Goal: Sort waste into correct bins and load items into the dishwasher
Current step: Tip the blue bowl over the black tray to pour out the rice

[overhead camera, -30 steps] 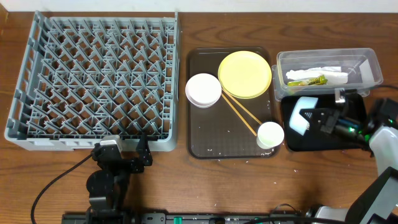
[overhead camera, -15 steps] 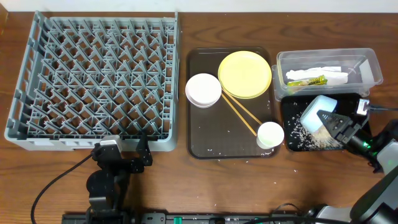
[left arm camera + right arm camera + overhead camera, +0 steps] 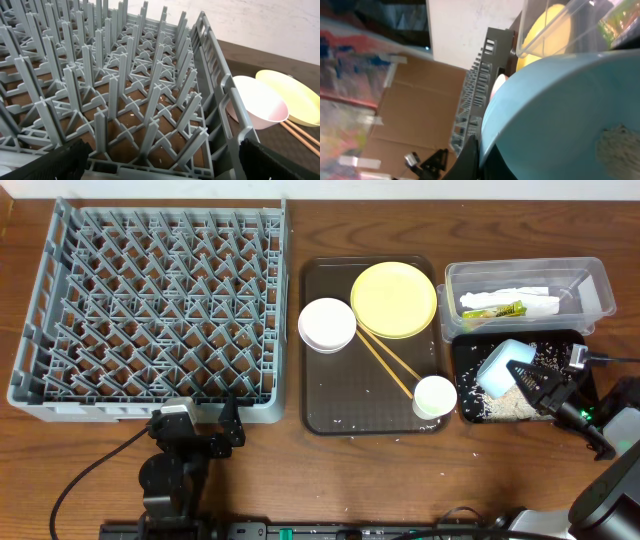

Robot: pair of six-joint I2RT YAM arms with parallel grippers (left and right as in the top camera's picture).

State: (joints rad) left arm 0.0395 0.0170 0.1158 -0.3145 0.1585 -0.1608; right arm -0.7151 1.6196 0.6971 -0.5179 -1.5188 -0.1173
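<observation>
More rice (image 3: 505, 406) lies in the black tray (image 3: 468, 346) than a moment ago. The grains now reach its far side too, and the blue bowl (image 3: 498, 363) has shifted a little toward the cup (image 3: 435, 395). The right gripper (image 3: 532, 377) is clamped on the bowl's rim, holding it tipped on its side over the tray. From the right wrist, a clump of rice shows inside the bowl.

Behind the black tray sits the tub (image 3: 592, 278), with the wrapper (image 3: 492, 307) and the napkin (image 3: 527, 294) in it. On the brown tray (image 3: 345, 405) are the plate (image 3: 393, 299), the white bowl (image 3: 327, 324), the cup at the near right corner, and the chopsticks (image 3: 385, 360) — these run from under the plate toward the cup.

The left gripper (image 3: 198, 428) has not stirred. It sits at the near edge of the rack (image 3: 150, 300), fingers spread wide with nothing between them. No dishes stand among the rack's pegs.
</observation>
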